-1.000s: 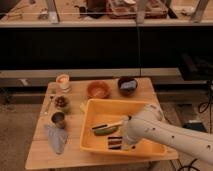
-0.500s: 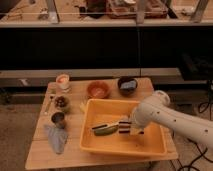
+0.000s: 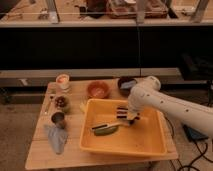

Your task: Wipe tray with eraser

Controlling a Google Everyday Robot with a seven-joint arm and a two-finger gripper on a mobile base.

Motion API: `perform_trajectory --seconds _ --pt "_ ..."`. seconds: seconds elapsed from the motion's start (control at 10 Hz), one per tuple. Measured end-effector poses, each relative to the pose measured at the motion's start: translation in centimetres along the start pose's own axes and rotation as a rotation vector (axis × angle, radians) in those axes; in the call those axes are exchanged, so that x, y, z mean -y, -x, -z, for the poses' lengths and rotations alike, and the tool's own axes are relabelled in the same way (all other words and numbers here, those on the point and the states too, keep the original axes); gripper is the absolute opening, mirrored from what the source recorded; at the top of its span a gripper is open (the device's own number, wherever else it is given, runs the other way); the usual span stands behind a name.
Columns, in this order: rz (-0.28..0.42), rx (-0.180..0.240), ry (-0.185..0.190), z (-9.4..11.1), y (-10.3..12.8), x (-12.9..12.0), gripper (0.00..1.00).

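The yellow-orange tray (image 3: 145,142) sits on the right half of the wooden table (image 3: 37,150). The striped black and white eraser (image 3: 123,112) is inside it, near the far wall. My gripper (image 3: 131,117) reaches down from the right on a white arm and is shut on the eraser, which is held well above the tray floor. A dark green elongated object with a pale stick (image 3: 105,129) lies in the tray, left of the eraser.
A reddish-brown bowl (image 3: 98,90) and a dark bowl (image 3: 125,84) stand behind the tray. A pale cup (image 3: 62,81), a small filled container (image 3: 62,103), a metal can (image 3: 58,118) and a grey-blue cloth (image 3: 56,139) line the table's left side.
My gripper has carried the eraser from the tray's near side towards its far wall. The green object has stayed in place.
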Motion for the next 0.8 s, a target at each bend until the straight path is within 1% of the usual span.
perform_trajectory --seconds 0.1,0.2,0.3,0.4,0.5,0.6,0.8 --pt "0.016 0.013 -0.003 0.1 1.3 -0.1 0.11" --pt "0.032 0.035 0.002 0.4 2.5 -0.6 0.11" --pt "0.068 0.075 0.017 1.2 5.2 -2.3 0.11" --pt "0.088 0.094 0.029 1.2 6.5 -3.6 0.11" --pt "0.103 0.116 0.046 1.2 7.8 -5.4 0.11" --pt "0.111 0.131 0.063 1.0 8.4 -7.4 0.11" --pt "0.121 0.166 0.114 0.6 8.5 -10.9 0.11"
